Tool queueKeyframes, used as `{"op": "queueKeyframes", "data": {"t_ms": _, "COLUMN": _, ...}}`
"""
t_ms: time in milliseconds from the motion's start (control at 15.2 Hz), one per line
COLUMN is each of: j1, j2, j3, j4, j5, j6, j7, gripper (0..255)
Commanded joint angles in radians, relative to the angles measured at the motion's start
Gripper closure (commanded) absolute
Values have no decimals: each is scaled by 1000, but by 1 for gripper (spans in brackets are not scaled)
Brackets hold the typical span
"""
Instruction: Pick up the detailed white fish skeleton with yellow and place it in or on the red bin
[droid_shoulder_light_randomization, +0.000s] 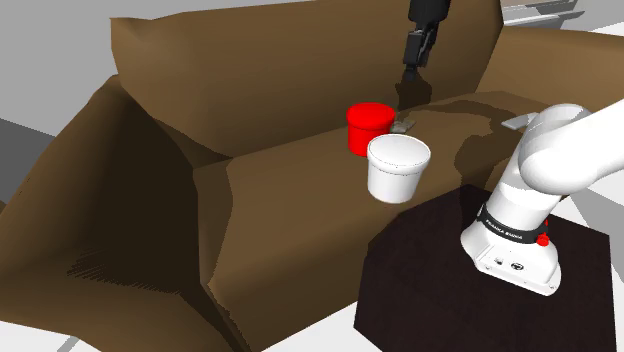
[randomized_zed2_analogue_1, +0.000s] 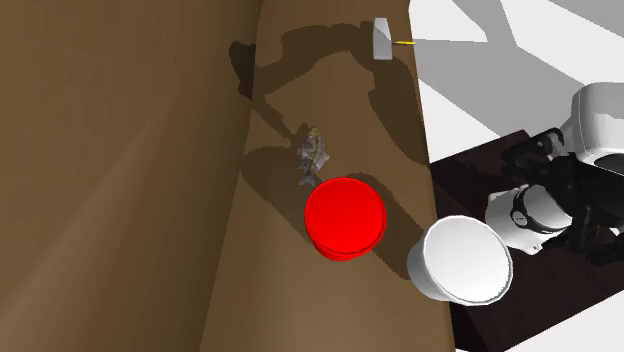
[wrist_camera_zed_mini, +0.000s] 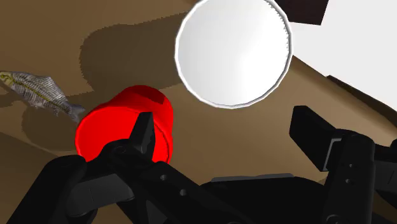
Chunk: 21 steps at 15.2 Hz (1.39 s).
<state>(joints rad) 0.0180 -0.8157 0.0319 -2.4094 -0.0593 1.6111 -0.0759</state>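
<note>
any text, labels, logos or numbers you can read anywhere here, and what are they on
White lettering on the black band round the foot of the arm: too small to read.
Small dark mark on the white base below that band: too small to read.
No writing on the red bin, the white bin or the fish skeleton.

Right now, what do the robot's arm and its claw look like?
The arm is glossy white with rounded, tube-like segments. Near its base runs a dark band bearing small white lettering, with a small red dot beside it. The gripper is all black and blocky, ending in two fingers.
</note>
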Motion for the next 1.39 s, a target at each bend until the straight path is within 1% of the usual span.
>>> {"op": "queueKeyframes", "data": {"t_ms": 0, "j1": 0, "j2": 0, "j3": 0, "j4": 0, "j5": 0, "j6": 0, "j7": 0, "gripper": 0}}
{"op": "queueKeyframes", "data": {"t_ms": 396, "j1": -8, "j2": 16, "j3": -173, "j4": -95, "j5": -81, "j6": 129, "j7": -238, "gripper": 0}}
{"op": "queueKeyframes", "data": {"t_ms": 792, "j1": -8, "j2": 120, "j3": -353, "j4": -122, "j5": -144, "j6": 273, "j7": -479, "gripper": 0}}
{"op": "queueKeyframes", "data": {"t_ms": 1056, "j1": 11, "j2": 235, "j3": -475, "j4": -100, "j5": -158, "j6": 372, "j7": -647, "gripper": 0}}
{"op": "queueKeyframes", "data": {"t_ms": 1320, "j1": 54, "j2": 382, "j3": -601, "j4": -50, "j5": -129, "j6": 465, "j7": -829, "gripper": 0}}
